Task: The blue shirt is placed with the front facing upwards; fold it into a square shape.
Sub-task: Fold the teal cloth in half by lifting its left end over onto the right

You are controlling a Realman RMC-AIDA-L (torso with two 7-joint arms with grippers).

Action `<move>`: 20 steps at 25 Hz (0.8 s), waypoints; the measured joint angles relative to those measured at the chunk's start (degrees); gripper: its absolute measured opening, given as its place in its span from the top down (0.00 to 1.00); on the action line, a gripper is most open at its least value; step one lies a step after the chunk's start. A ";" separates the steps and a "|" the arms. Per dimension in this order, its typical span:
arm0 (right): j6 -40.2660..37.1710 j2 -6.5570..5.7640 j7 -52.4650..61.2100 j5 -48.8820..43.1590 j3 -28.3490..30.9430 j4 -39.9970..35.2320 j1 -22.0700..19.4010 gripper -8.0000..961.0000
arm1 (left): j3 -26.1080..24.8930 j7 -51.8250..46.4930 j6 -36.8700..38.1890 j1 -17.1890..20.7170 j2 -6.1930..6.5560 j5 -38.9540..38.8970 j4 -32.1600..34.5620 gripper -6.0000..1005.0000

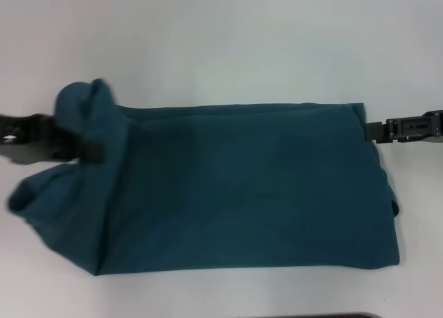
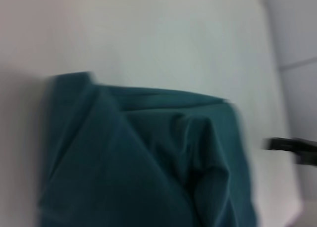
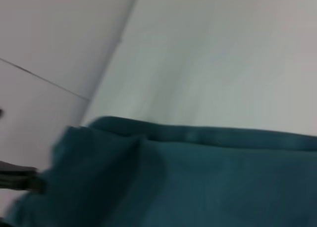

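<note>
The blue shirt point(image 1: 242, 186) lies on the white table as a wide band, plain teal side up, with no lettering showing. Its left end is bunched and lifted into a hump, and a sleeve hangs down at the lower left. My left gripper point(image 1: 86, 148) is at that end, shut on the raised cloth, which drapes over it. My right gripper point(image 1: 374, 131) is raised above the table just off the shirt's upper right corner. In the left wrist view the shirt point(image 2: 138, 162) ends a short gap before the right gripper point(image 2: 290, 148). The right wrist view looks along the shirt point(image 3: 208, 182) to the left gripper point(image 3: 20, 180).
The white table point(image 1: 221, 41) stretches bare behind and in front of the shirt. A dark edge point(image 1: 311, 316) shows at the bottom of the head view. The wrist views show the table edge and grey floor tiles point(image 3: 49, 39) beyond.
</note>
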 joint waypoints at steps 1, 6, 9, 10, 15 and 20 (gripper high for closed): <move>0.30 -0.05 0.46 -0.77 -0.01 -0.25 0.31 0.12 | 1.75 -1.31 0.00 -0.36 -0.75 -2.29 -0.53 0.93; 1.30 -0.07 1.30 -2.43 -0.53 -0.50 1.69 0.12 | 9.73 -5.86 -0.44 -2.74 -5.07 -10.00 -3.51 0.92; 1.66 -0.07 1.73 -2.50 -1.54 -0.50 2.41 0.12 | 12.31 -8.03 -2.28 -4.47 -6.50 -12.03 -4.42 0.92; 1.79 -0.07 1.80 -2.51 -1.85 -0.51 2.56 0.12 | 13.43 -8.69 -3.08 -4.64 -6.55 -12.99 -4.46 0.92; 2.32 0.10 1.83 -2.54 -2.65 -0.50 2.70 0.12 | 21.43 -11.50 -8.74 -5.02 -6.31 -19.35 -4.18 0.91; 2.81 0.26 1.84 -2.54 -2.76 -0.49 2.76 0.12 | 29.09 -12.65 -14.61 -5.89 -6.51 -22.10 -3.02 0.90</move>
